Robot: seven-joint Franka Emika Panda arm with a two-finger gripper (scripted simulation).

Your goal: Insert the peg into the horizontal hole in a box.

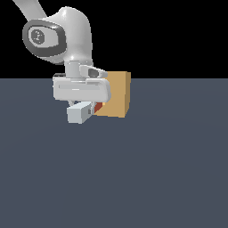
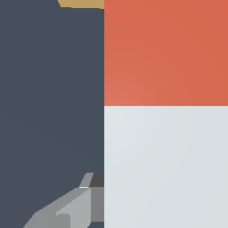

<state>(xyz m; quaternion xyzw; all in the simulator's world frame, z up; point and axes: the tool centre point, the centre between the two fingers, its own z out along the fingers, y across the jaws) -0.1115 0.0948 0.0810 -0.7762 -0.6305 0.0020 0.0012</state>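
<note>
Holding the long square-section peg, red at its shorter end and pale grey-white along the rest, the white robot arm's gripper is clamped around the bar and carries it level above the dark slate-blue desk. The peg's red end points at the plain tan, orange-brown cube of a box, and in the exterior view that red tip sits right at the box's near face, touching it or just starting to enter; the gripper body hides the exact meeting point, so I cannot tell which. The small square hole is not visible in either view. In the wrist view the peg fills most of the picture, red section toward a sliver of the tan box, with one grey finger showing beside the white part. The box stands toward the far edge of the desk, somewhat to the exterior view's right of the arm. By my reading, the step in hand is the final alignment or the very start of insertion. The next move calls for a straight push along the peg's own axis, kept level and centred, since the hole is only slightly wider than the bar and any tilt could jam it against the rim.
</note>
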